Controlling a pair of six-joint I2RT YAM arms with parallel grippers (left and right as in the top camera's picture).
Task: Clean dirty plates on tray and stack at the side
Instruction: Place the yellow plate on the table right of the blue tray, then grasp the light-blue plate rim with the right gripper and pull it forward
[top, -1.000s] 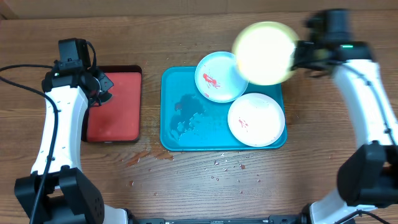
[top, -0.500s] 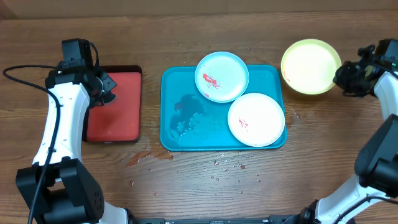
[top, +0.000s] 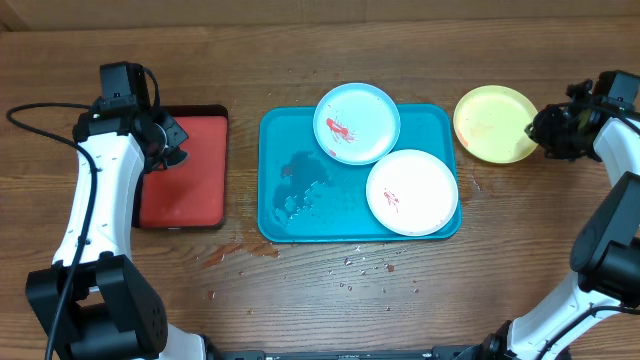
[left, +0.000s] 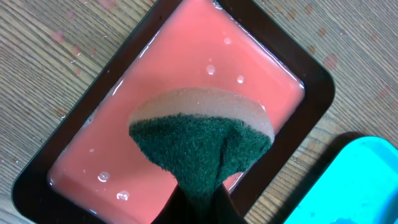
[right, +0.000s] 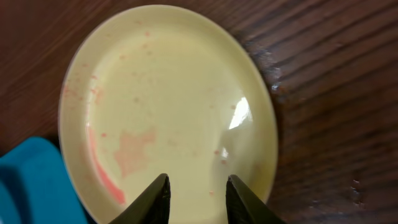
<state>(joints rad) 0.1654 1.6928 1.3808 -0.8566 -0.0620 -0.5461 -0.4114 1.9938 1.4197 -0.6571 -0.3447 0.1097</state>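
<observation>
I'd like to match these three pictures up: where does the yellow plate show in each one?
Overhead: the yellow plate lies on the wood at upper right, just right of the teal tray.
Left wrist: not in it; only the teal tray's corner at lower right.
Right wrist: it fills most of the picture, teal tray corner at lower left.
Shared landmark: the teal tray.

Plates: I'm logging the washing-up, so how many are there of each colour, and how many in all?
Blue plate: 1
White plate: 1
Yellow plate: 1
Total: 3
</observation>
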